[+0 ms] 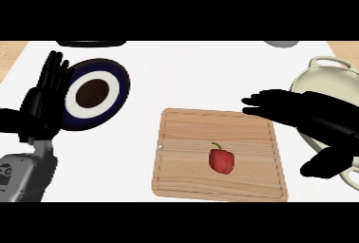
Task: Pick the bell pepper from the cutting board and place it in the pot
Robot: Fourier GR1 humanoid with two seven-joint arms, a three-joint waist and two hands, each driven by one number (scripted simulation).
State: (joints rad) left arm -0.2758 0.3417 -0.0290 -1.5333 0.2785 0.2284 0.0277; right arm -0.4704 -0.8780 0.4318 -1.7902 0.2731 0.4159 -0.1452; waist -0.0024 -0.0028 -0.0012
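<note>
A red bell pepper (222,160) with a short green stem lies on a wooden cutting board (184,142), a little right of the board's middle and nearer its front edge. The stem points toward the far edge. Nothing touches the pepper.

The board sits flat on the white counter (203,71), toward the front and slightly right of centre.

The right hand (291,110), black, hangs over the board's far right corner. Its fingers are stretched out straight, pointing left, and hold nothing. It is apart from the pepper, which lies toward the front and left of it. The hand and forearm run back to the right, crossing in front of the pot.

The pot (329,78) is cream-coloured with a loop handle at its far side. It stands at the counter's right edge, just beside the board's right side. The right arm covers much of its near rim and opening.

At the counter's left edge, the left hand (43,104) rests upright with fingers straight and close together, holding nothing. Just beside it, to its right, lies a plate (119,90) with a dark blue rim, a white ring and a brown centre. The plate is well apart from the pepper, off the board's far left corner.

Along the far edge, a dark object (91,43) and a grey object (282,43) are cut off by the view; I cannot tell what they are.
</note>
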